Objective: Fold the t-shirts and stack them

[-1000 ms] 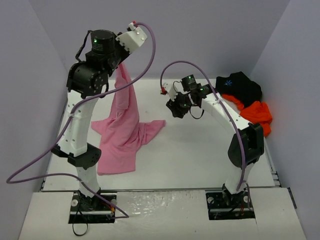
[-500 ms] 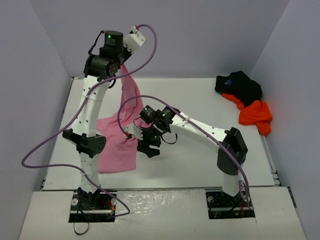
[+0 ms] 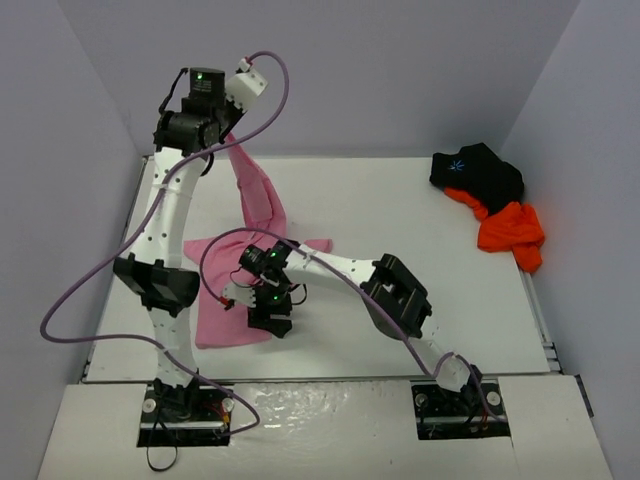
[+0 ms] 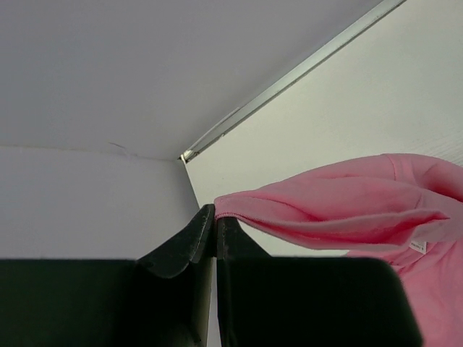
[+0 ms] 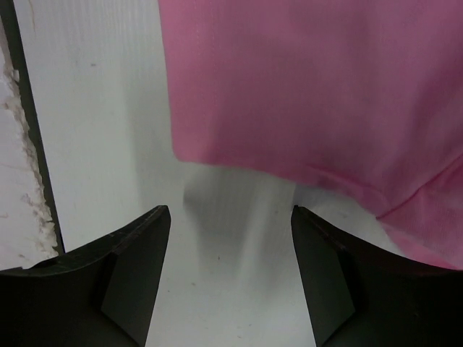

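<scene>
My left gripper (image 3: pixel 228 141) is raised high at the back left and is shut on an edge of the pink t-shirt (image 3: pixel 258 200). The shirt hangs from it and trails onto the table. The left wrist view shows the hem pinched between the closed fingertips of the left gripper (image 4: pixel 215 217), and the pink t-shirt (image 4: pixel 347 195) drooping to the right. My right gripper (image 3: pixel 270 322) is low over the table by the shirt's near corner. It (image 5: pixel 230 211) is open with bare table between its fingers, and the pink t-shirt's (image 5: pixel 304 87) edge lies just ahead. The black t-shirt (image 3: pixel 480 172) and orange t-shirt (image 3: pixel 510 228) lie crumpled at the back right.
Grey walls enclose the white table (image 3: pixel 400 210) on the left, back and right. The table's near edge strip (image 5: pixel 29 144) runs close to the right gripper's left finger. Purple cables loop from both arms.
The right arm swung from the table's middle leftward and nearer, down to the pink shirt's near corner, its jaws spreading wider. The left arm lowered the held shirt.
</scene>
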You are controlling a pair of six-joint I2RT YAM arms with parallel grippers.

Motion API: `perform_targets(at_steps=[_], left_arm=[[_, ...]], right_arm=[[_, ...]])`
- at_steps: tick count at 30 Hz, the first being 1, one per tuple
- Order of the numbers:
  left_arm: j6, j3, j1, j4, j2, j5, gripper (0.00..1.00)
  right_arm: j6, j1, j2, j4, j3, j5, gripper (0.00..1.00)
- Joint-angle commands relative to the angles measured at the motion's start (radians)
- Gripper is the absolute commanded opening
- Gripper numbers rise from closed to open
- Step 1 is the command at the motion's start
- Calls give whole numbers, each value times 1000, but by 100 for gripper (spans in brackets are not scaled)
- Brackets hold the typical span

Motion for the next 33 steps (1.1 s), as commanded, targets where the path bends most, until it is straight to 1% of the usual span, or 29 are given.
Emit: perform_targets(at_steps=[1,4,7,11,15,18,24,28,31,33], left_arm=[[-8,-216,26,187,-175,24,0],[-14,-252,41,177,-189,35,0],[-12,-309,50,204,-239,52,0],[-1,-404,61,222,-321,56,0],[0,-485,67,243,-382,53,0],[4,-522,72,252,-415,53,0],[5,-519,77,254,-421,54,0],[1,-508,78,244,-418,55,0],[2,-528,77,247,-427,48,0],[0,-538,78,250,-436,47,0]], right_arm=[[6,95,21,-48,81,65,66],[5,141,24,-51,100,102,66],[20,152,20,-54,114,91,66],[17,203,6,-42,81,91,66],[24,227,72,-30,101,143,63],[49,227,104,-26,148,209,61],[120,229,49,102,105,483,62],[164,233,36,159,82,544,62],[168,253,27,170,73,582,62],[170,262,22,178,67,574,62]])
